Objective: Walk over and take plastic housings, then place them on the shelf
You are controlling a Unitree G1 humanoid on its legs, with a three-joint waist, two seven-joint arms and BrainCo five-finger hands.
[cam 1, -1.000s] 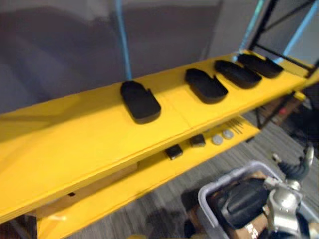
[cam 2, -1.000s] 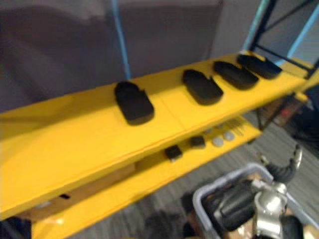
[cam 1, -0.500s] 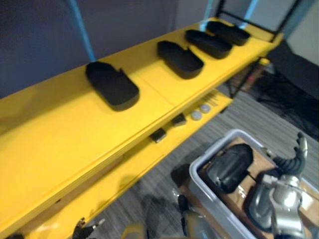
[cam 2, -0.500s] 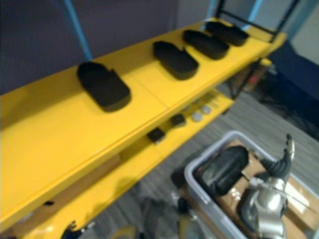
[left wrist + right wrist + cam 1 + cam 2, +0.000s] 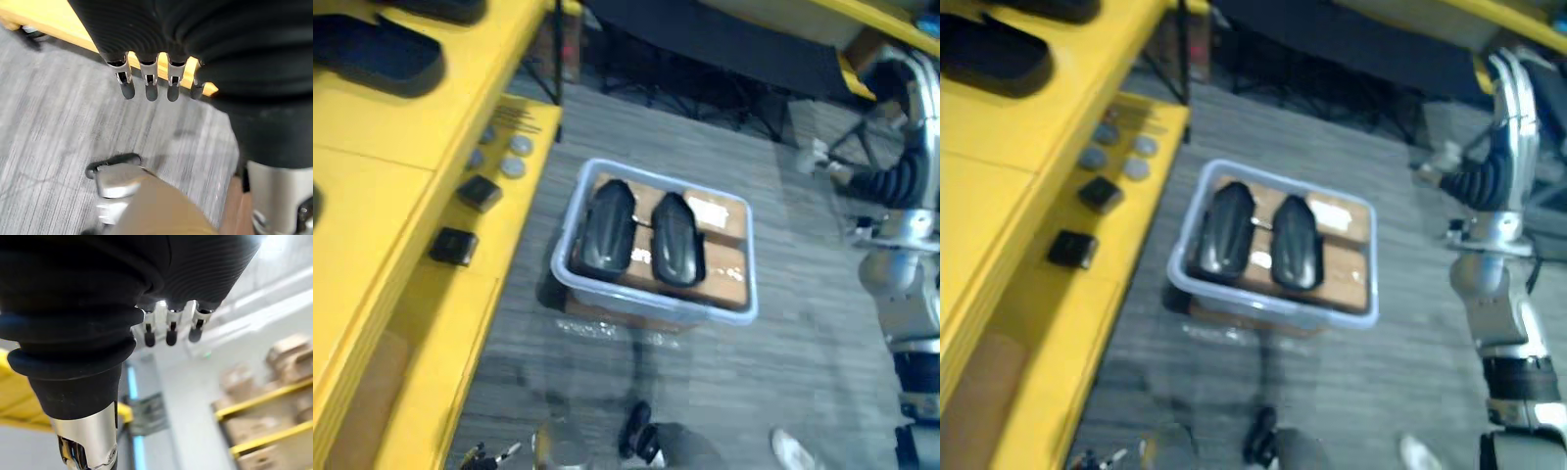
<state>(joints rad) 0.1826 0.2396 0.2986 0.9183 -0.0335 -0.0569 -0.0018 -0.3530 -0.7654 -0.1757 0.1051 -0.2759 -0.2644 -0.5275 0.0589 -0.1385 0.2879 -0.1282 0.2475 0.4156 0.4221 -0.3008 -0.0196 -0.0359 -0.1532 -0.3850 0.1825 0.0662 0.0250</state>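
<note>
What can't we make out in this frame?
- shelf housings: cut off by the top and left edges of the eye views, so no count.
- small parts on the lower shelf: too small to identify.
- bin housings: undersides hidden against the cardboard in the bin.
- right hand: partly cut off by the right edge of the left eye view.
- left hand: mostly cut off by the bottom edge of the eye views.
</note>
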